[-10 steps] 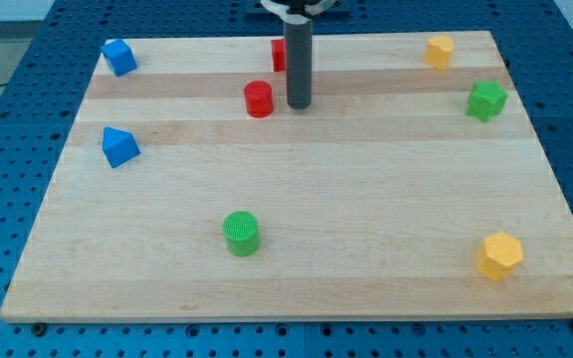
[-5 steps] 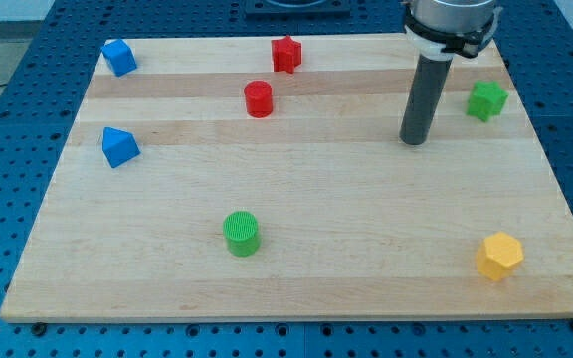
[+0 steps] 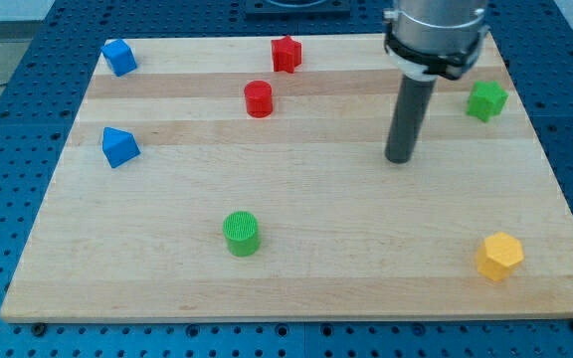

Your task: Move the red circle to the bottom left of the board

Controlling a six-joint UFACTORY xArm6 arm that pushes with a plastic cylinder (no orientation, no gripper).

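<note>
Red circle [image 3: 258, 98] upper-left of my tip [image 3: 398, 158]

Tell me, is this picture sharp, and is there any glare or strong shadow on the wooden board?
In the camera view, the light wooden board looks evenly lit, with no glare; the small red round block and green round block are crisp, casting only faint shadows; the dark rod's tip is sharp too, while the arm's pale upper part is cut off by the view's top.

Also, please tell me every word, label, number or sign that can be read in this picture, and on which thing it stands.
None: no text, label, number or sign is readable.
The wooden board, the red circle, the other coloured blocks and my tip carry no visible print.
</note>
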